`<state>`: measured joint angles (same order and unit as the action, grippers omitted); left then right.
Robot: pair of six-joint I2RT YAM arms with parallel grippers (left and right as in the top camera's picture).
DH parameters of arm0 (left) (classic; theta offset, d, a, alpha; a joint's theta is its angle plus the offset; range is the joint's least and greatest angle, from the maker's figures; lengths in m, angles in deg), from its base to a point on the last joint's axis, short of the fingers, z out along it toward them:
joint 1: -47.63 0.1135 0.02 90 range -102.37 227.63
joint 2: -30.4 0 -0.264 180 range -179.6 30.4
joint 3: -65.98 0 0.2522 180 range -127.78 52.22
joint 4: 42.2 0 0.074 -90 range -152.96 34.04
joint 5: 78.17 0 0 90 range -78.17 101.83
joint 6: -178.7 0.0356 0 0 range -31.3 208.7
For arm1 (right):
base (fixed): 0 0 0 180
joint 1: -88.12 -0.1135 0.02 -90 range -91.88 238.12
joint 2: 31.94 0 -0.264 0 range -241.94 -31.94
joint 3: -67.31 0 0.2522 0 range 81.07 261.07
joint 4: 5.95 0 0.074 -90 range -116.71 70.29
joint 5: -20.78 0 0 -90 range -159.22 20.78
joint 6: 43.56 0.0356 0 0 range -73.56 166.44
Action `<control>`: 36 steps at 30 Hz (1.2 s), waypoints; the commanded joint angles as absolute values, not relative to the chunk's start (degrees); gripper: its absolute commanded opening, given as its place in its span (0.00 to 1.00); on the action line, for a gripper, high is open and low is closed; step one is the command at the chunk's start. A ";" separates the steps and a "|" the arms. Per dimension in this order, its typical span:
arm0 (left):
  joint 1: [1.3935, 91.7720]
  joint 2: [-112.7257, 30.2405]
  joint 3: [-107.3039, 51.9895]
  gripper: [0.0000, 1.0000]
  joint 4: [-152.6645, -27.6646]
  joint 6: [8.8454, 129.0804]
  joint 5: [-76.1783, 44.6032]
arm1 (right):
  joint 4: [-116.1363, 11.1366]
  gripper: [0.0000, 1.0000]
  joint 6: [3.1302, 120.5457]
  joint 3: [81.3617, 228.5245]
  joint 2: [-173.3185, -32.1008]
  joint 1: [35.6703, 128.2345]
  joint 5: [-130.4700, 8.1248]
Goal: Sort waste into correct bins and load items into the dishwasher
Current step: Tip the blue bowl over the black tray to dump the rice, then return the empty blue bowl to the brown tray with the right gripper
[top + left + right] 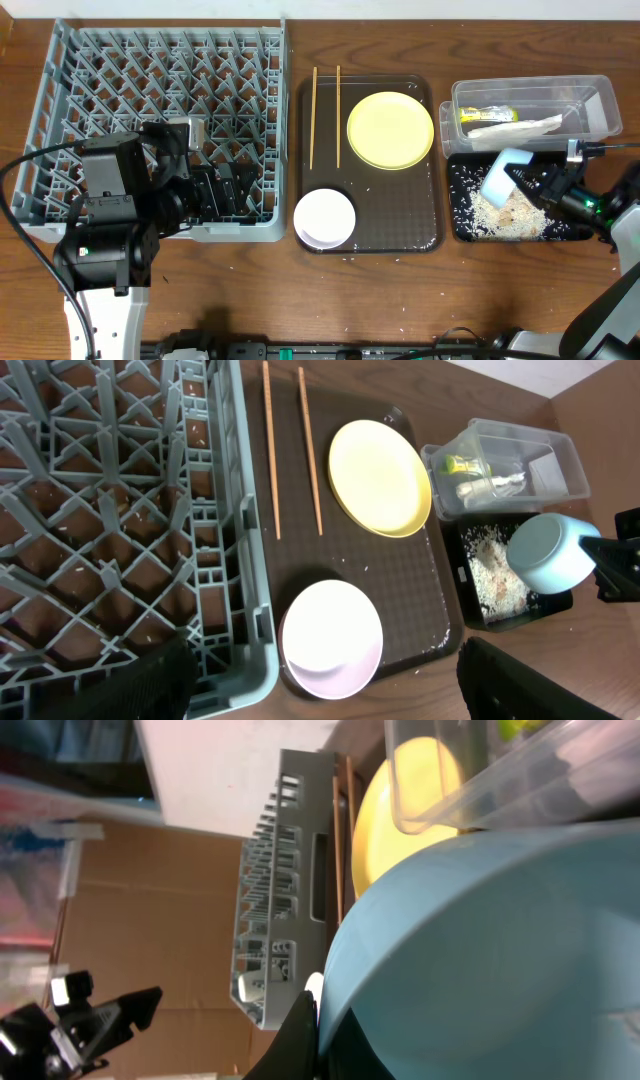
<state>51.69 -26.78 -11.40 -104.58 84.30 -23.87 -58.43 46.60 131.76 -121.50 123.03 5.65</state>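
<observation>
My right gripper [528, 182] is shut on the rim of the light blue bowl [503, 175], holding it tilted over the black tray [459, 205] with rice [505, 216] in it. The bowl fills the lower right part of the right wrist view [500, 940]. The clear tub [600, 95] holds the green-yellow wrapper [488, 114] and the napkin [518, 128]. The yellow plate [390, 130], two chopsticks [313, 115] and the pale pink bowl [324, 217] lie on the brown serving tray [400, 215]. My left gripper [225, 190] is open and empty over the front edge of the grey dish rack [100, 90]. The white cup is not clearly in view.
Loose rice grains are scattered on the brown serving tray and on the wooden table [400, 300] in front of it. Cables run along the table's front edge. The rack's lattice base [90, 510] has rice grains under it.
</observation>
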 commanded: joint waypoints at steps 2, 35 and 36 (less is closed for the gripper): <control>51.51 -26.43 -12.90 0.85 -104.54 85.26 -24.62 | -57.08 0.01 41.77 131.61 -120.97 122.11 10.29; 51.51 -26.43 -12.90 0.85 -103.22 85.21 -24.64 | -59.99 0.01 64.48 131.61 -106.15 63.19 -66.84; 51.51 -26.43 -12.90 0.85 -103.18 85.21 -24.64 | -59.16 0.01 65.27 131.61 -107.11 60.81 -68.68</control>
<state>51.69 -26.78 -11.40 -103.46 84.30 -24.03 -60.34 60.00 131.57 -104.78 67.28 -52.40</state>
